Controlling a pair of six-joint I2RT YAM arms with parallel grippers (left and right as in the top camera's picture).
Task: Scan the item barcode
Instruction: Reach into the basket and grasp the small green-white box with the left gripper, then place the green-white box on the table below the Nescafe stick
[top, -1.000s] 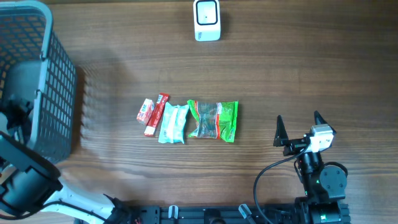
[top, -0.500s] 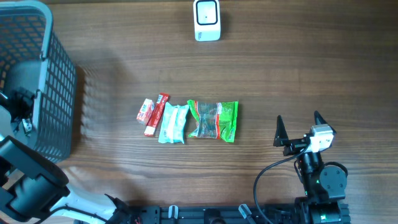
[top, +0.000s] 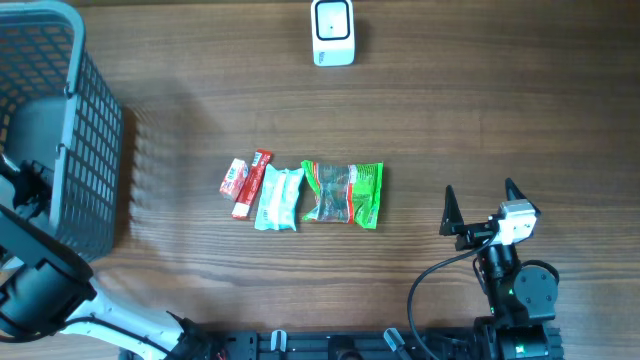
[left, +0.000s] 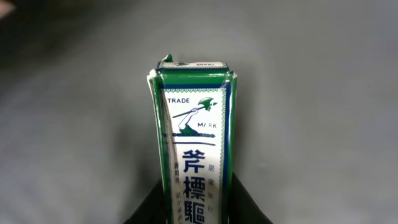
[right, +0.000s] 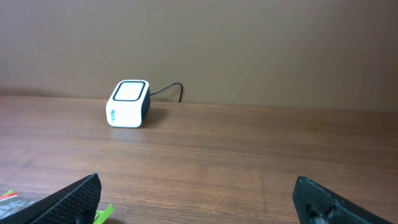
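My left end effector (left: 198, 182) is closed on a narrow green and white box (left: 193, 112), one black finger (left: 152, 205) pressed to each of its long sides near the lower end. The box's printed face is toward my wrist camera, showing the words "TRADE MARK", a small green figure and Chinese characters, with a blurred grey surface behind it. From overhead, my left arm reaches into the grey mesh basket (top: 95, 130) at the left edge of the wooden bench (top: 450, 100); the box itself is hidden from that view. My right end effector (top: 480, 197) sits near the front right of the bench, spread wide and gripping nothing. The white barcode scanner (top: 332, 32) stands at the far edge of the bench, well apart from both arms. In the middle of the bench lies a row of packets: two red sachets (top: 245, 182), a white and teal packet (top: 278, 197) and green-edged clear packets (top: 343, 192), each touching the next.
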